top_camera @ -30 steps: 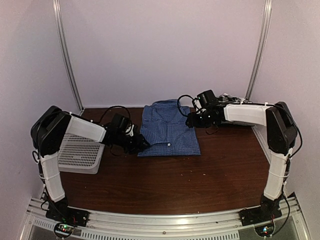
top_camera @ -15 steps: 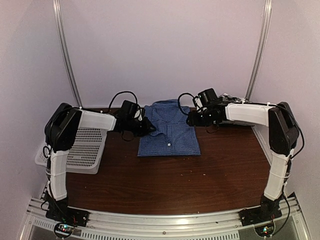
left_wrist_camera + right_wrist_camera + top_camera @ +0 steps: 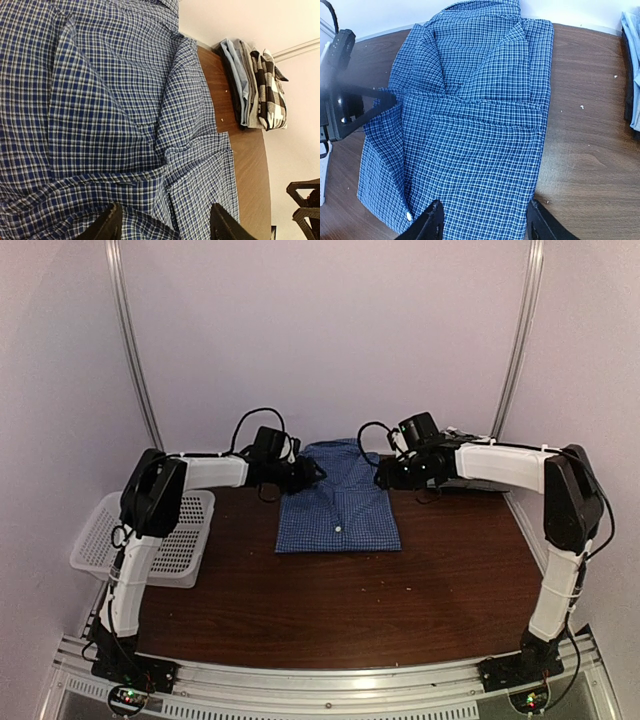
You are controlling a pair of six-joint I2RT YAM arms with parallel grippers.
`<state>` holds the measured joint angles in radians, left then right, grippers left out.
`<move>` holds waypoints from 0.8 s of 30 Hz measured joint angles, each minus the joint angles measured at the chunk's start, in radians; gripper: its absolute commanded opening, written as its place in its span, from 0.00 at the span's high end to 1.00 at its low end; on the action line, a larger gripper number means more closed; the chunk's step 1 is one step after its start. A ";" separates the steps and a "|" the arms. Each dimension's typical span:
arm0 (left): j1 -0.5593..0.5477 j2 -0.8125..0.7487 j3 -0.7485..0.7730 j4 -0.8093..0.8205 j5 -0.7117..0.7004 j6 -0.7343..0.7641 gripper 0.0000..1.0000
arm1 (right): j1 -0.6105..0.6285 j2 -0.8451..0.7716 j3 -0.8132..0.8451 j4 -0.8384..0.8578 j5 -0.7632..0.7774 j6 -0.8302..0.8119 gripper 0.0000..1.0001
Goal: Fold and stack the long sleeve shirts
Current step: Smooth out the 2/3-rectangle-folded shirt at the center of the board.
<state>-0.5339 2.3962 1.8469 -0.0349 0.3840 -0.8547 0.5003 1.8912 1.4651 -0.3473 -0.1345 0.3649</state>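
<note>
Blue fine-checked shirt (image 3: 338, 502) folded into neat rectangle, collar toward back wall, white button near front hem. Flat at far middle of desk (image 3: 420, 580). Black-and-white checked shirt (image 3: 270, 90) folded in small clothes stack (image 3: 240, 85) to its right, by wall. Left jaws apart, low over blue shirt's left shoulder. Right jaws apart, near its right shoulder. Dark brown wood desk, pale lilac walls (image 3: 330, 340). White mesh basket (image 3: 150, 540) at left edge.

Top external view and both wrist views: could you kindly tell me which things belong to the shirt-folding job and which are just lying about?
Belong to the job:
- blue fine-checked shirt, partly folded
- stack of folded shirts, a black-and-white checked one among them

Just lying about:
- white mesh basket
</note>
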 measured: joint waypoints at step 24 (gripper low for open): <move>0.084 -0.321 -0.460 -0.021 -0.006 0.034 0.51 | 0.162 0.412 0.342 0.045 -0.191 -0.049 0.60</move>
<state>-0.4503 2.0750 1.3869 -0.0563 0.3775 -0.8204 0.6624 2.3032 1.8072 -0.3019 -0.3252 0.3161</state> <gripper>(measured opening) 0.505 0.397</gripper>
